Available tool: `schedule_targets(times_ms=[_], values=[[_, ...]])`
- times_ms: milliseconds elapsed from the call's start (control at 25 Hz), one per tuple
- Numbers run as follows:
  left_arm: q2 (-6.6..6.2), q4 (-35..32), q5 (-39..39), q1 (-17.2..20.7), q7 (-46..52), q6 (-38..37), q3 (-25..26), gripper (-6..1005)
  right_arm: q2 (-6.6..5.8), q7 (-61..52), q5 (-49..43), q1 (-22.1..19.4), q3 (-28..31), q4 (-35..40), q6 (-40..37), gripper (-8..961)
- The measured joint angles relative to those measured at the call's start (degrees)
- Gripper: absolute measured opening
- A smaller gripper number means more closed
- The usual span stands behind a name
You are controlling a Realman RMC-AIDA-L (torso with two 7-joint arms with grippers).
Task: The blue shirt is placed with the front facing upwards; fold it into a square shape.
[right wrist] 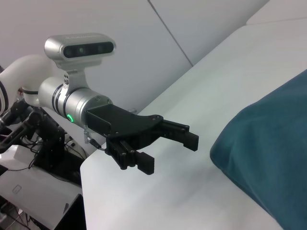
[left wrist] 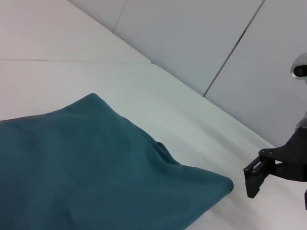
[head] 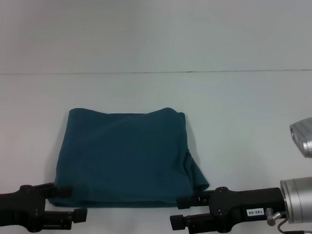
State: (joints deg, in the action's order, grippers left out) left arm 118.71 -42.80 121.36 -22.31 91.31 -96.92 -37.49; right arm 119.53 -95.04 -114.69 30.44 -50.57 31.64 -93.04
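Observation:
The blue shirt [head: 126,157] lies folded into a rough square on the white table [head: 249,110], with plain teal fabric showing and no lettering in sight. Its folded corner also appears in the left wrist view [left wrist: 96,167] and the right wrist view [right wrist: 273,148]. My left gripper [head: 72,203] is open at the shirt's near left corner, with nothing between its fingers. My right gripper [head: 179,212] is open just off the near right corner, also holding nothing. The left gripper [right wrist: 168,152] shows open in the right wrist view.
A thin seam [head: 158,73] crosses the table behind the shirt. In the right wrist view the table's edge [right wrist: 86,182] drops off beside the left arm, with equipment on the floor beyond it.

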Motion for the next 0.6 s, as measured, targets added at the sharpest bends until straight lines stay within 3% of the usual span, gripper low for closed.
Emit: schedule_targets(times_ms=[600], values=[[0.51,1.4,0.1,-1.5,2.6,-1.9,-0.8,952,0.0,-0.5,0.1,0.1,0.0,0.0,0.0,760]])
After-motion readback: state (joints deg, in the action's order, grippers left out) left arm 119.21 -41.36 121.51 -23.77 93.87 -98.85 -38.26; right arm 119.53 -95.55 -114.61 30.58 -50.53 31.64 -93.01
